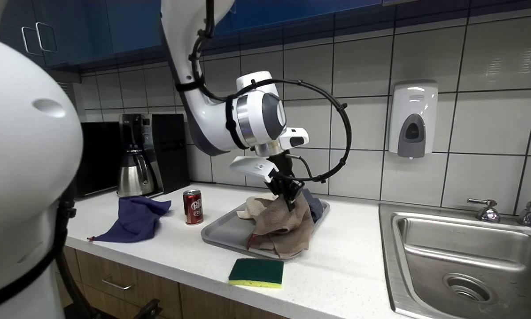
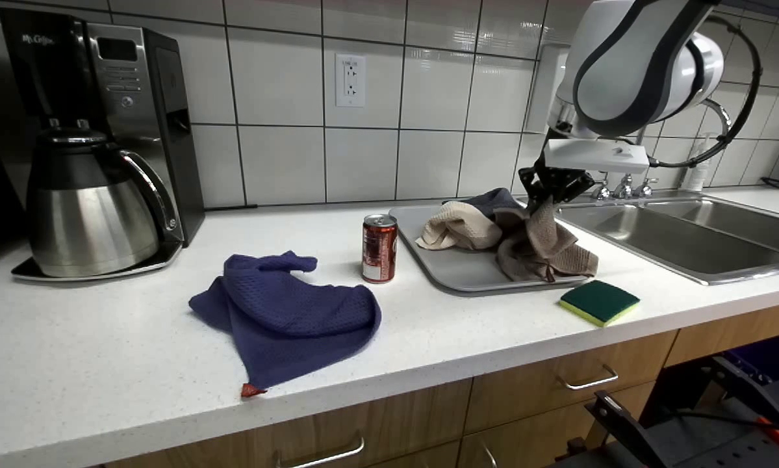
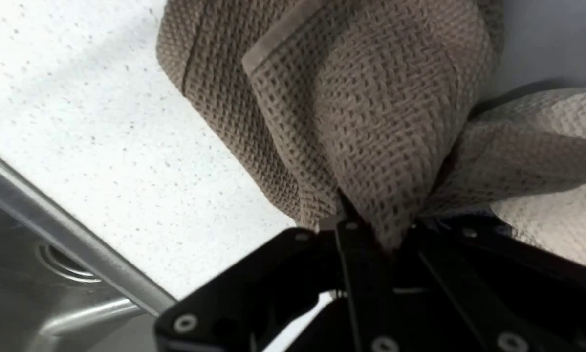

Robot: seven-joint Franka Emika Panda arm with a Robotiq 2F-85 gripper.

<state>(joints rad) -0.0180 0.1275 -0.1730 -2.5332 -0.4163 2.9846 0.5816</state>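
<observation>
Brown waffle-weave cloth [image 3: 395, 98], black tool [image 3: 380, 225], cream cloth [image 2: 460, 227], grey tray [image 2: 470, 267], speckled white counter [image 3: 102, 161]

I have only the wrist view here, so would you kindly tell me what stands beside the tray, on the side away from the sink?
Observer: A red soda can stands upright there.
Operator: Thank you. My gripper pinches the brown cloth; what lies between that cloth and the front edge of the counter?
Observer: A sponge, its dark green side up.
Operator: And is there any cloth off the tray?
Observer: Yes, a dark blue-purple cloth lies crumpled on the counter.
</observation>
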